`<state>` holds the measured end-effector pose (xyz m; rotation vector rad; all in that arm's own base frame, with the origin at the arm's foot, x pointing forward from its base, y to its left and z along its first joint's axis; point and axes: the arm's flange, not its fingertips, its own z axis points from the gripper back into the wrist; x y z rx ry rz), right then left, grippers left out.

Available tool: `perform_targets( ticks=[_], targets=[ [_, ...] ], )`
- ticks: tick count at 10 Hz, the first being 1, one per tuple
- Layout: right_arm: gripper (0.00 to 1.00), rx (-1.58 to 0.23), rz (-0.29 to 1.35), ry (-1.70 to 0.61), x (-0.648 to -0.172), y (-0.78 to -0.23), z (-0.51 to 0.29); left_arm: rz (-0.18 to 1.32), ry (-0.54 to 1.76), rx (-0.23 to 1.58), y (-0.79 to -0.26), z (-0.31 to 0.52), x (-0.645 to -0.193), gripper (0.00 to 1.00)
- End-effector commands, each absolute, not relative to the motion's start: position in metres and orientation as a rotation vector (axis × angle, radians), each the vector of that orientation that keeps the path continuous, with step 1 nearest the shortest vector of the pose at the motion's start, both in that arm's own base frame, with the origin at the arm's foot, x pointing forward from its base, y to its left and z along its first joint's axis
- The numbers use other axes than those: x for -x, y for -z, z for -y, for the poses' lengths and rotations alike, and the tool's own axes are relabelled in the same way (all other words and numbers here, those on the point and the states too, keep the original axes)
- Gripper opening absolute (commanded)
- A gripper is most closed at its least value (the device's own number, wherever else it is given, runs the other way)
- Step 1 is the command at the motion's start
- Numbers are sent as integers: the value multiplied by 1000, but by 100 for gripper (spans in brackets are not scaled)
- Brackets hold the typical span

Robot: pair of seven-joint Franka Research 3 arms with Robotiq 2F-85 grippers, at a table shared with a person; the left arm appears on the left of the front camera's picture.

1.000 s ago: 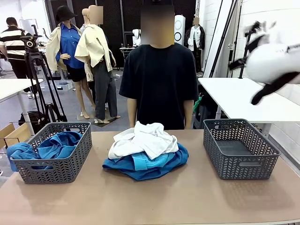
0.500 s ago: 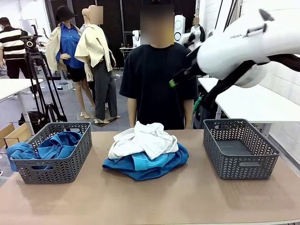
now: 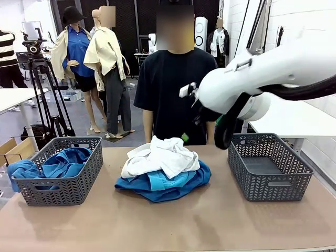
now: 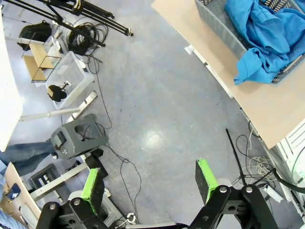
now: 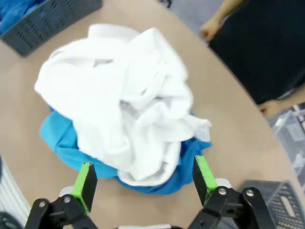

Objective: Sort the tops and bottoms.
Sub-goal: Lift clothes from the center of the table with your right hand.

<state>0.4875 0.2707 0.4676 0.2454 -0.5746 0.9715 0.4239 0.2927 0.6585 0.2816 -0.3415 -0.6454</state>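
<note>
Two baskets: grey, one at each end of the table (image 3: 210, 226); left basket (image 3: 79, 184), right basket (image 3: 268, 181).
Left basket load: blue clothing (image 3: 65, 161), bunched, one fold hanging over the outer rim.
Pile: mid-table, between the baskets and apart from both.
Pile top: white top (image 3: 160, 155), crumpled, lying on the rest.
Pile bottom: turquoise top (image 3: 163, 181) over a royal blue garment (image 3: 157, 195), both touching the table.
Right gripper (image 5: 143, 179): hangs above the pile, jaws spread wide, nothing between them; the white top is straight below.
Left gripper (image 4: 148, 179): off the table's edge, over grey floor (image 4: 157, 95); jaws wide apart, nothing held.
Person (image 3: 176, 89): black T-shirt, standing at the far side behind the pile.
</note>
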Motion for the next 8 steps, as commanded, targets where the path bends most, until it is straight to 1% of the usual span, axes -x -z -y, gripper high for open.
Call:
perform_targets(
  ticks=[1, 4, 6, 8],
  targets=[
    [100, -281, 522, -1055, -479, -457, -287, 335, 647, -290, -660, -294, -422, 100],
    [100, -248, 477, -1128, -464, -441, -307, 335, 647, -290, -660, -294, -422, 100],
    [100, -240, 482, -1130, -467, -438, -310, 335, 647, -290, -660, -294, -422, 100],
    [100, -202, 472, -1125, -473, -424, -316, 335, 647, -290, -660, -294, -422, 100]
  ],
)
